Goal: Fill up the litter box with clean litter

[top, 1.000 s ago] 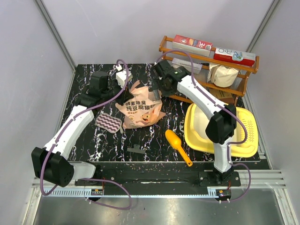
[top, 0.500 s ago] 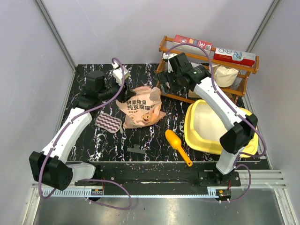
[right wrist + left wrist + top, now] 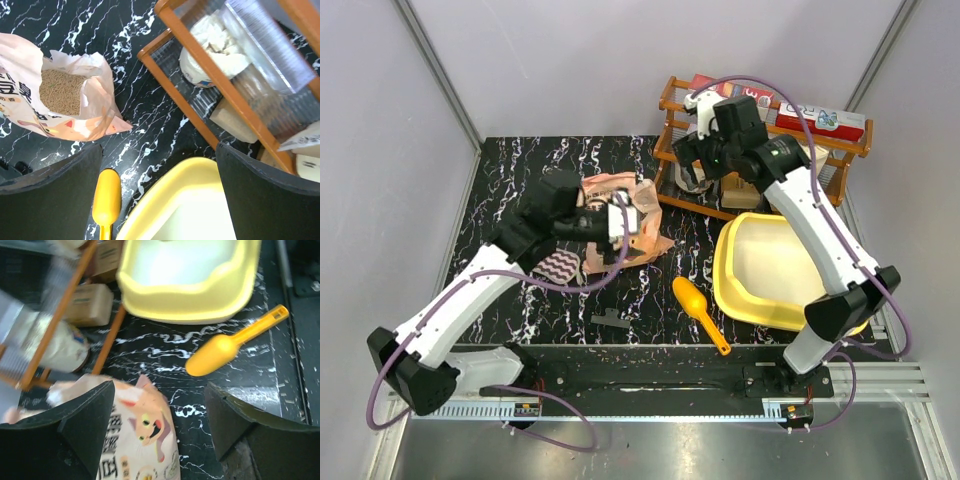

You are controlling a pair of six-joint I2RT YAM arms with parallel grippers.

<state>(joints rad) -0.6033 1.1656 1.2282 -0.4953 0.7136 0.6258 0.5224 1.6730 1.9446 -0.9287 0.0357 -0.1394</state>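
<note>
On the bench (image 3: 510, 170), only my right wrist view shows clean litter (image 3: 61, 91) inside the bag (image 3: 97, 117). The litter box (image 3: 770, 316) seems empty. My left claw (image 3: 157, 405) and right claw (image 3: 159, 150) are agape.

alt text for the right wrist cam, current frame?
An open peach litter bag lies at left on the black marbled table, beige granules showing in its mouth. Below it is a yellow-orange scoop, with the yellow litter box bottom centre and a wooden rack holding a white sack upper right. The right gripper is open, holding nothing.
</note>
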